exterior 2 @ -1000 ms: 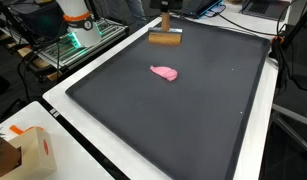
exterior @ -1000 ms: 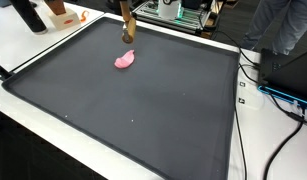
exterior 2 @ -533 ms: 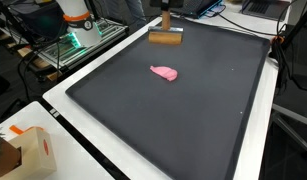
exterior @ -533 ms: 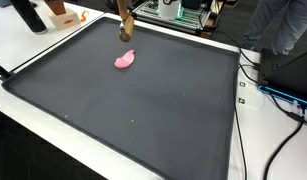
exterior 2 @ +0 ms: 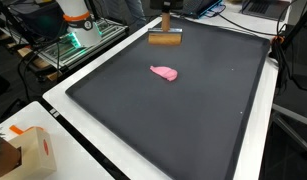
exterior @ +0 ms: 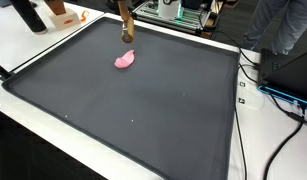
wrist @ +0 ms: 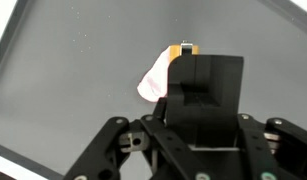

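While the tool point(exterior 2: 165, 39) barely wobbles at upper centre of the mat point(exterior 2: 193, 120), the pink lump point(exterior 2: 165, 72) just below hasn't budged (no contact yet, I'd say). Gripper point(wrist: 188, 60) is clamped on the handle, which points straight up; the head's long axis runs left-right.

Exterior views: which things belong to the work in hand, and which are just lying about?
In hand:
wooden-headed tool
pink item
dark mat beneath them

Lying about:
tan box
cables
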Robot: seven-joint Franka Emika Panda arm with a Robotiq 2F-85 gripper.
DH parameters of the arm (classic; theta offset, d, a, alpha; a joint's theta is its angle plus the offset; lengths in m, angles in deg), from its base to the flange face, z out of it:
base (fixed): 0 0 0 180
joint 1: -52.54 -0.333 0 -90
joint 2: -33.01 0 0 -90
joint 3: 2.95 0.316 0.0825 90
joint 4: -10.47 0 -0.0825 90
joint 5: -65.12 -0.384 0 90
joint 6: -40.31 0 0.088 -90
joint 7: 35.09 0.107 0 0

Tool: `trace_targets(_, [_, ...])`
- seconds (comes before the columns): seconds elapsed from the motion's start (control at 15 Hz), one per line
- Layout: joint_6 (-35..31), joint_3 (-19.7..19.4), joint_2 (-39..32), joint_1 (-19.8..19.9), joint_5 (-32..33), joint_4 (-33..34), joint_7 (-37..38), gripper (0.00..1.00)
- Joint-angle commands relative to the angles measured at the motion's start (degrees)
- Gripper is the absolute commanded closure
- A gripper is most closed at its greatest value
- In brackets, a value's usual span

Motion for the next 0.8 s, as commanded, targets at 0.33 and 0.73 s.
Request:
trace_targets(0.33, [-5.8,1.0,1.4,-0.6,2.2,-7.4,-24.2,0.76])
trace_targets(0.73, [-11.8,1.1,1.3,-0.8,7.6,-12.4,-37.2,0.76])
